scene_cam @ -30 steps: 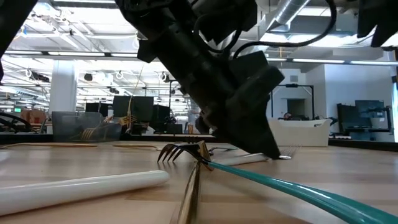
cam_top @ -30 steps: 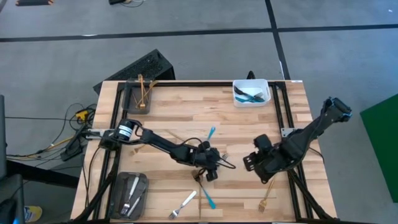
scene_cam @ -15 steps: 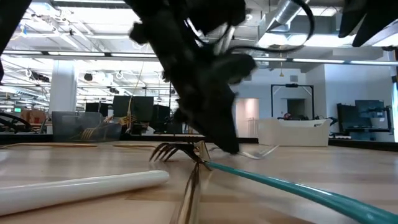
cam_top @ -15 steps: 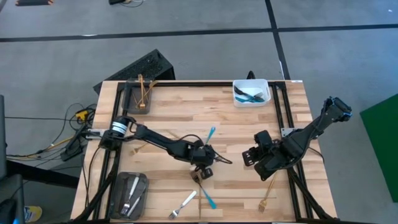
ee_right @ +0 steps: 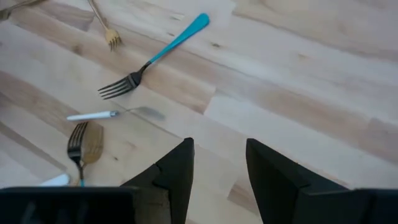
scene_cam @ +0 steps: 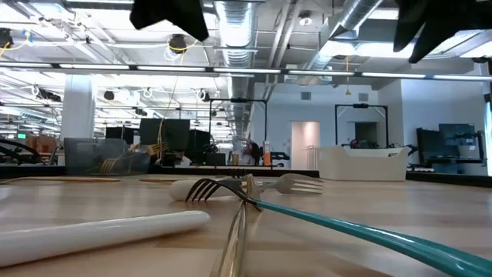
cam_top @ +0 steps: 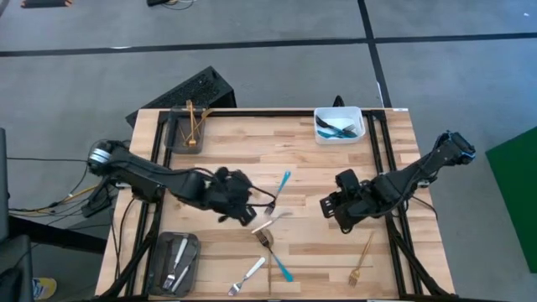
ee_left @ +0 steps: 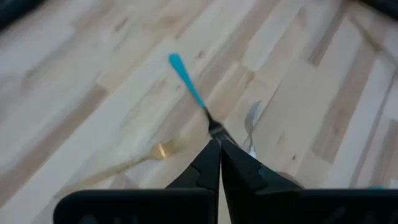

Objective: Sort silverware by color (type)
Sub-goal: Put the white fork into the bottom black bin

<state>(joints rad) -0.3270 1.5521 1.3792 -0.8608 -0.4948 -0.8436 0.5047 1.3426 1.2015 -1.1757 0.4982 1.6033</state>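
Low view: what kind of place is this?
Probably a large open lab or industrial workspace: exposed ceiling ducts, rows of monitors on benches behind the wooden table, and a bare concrete floor in the high view.

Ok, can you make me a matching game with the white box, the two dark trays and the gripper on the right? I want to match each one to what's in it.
Things:
1. white bin
2. top-left dark tray in the high view
3. bottom-left dark tray in the high view
4. right gripper

What goes with it:
A. gold forks
B. open, holding nothing
C. blue-handled utensils
D. silver utensils

Pairs: 1-C, 2-A, 3-D, 4-B
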